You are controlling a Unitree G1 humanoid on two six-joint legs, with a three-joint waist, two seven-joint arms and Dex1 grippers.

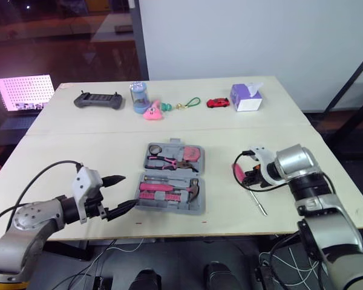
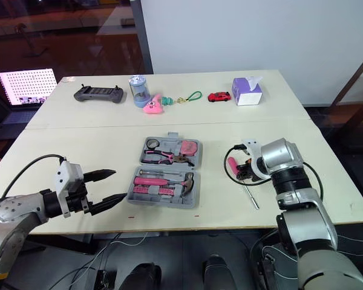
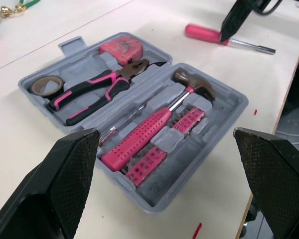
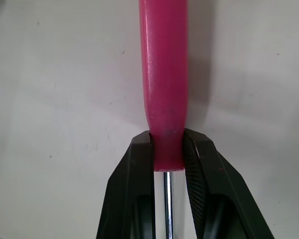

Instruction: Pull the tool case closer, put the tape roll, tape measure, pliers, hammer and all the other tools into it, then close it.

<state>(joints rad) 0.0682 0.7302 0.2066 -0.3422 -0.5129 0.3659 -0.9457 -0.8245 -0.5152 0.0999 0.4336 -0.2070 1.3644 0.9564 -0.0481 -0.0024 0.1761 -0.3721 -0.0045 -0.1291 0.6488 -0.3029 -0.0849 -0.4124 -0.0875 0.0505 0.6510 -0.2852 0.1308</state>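
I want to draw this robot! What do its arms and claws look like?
The left arm and right arm are rounded, shiny silver-grey, with white wrist blocks and looping black cables. The left gripper and right gripper each have two pointed black fingers, textured on the inside.

My right hand (image 4: 168,147) has ribbed black fingers (image 4: 195,164); its screwdriver (image 4: 164,74) has a smooth, glossy pink plastic handle and a metal shaft. Ahead of my left hand (image 1: 129,191), the tool case (image 3: 229,102) is matt grey plastic.
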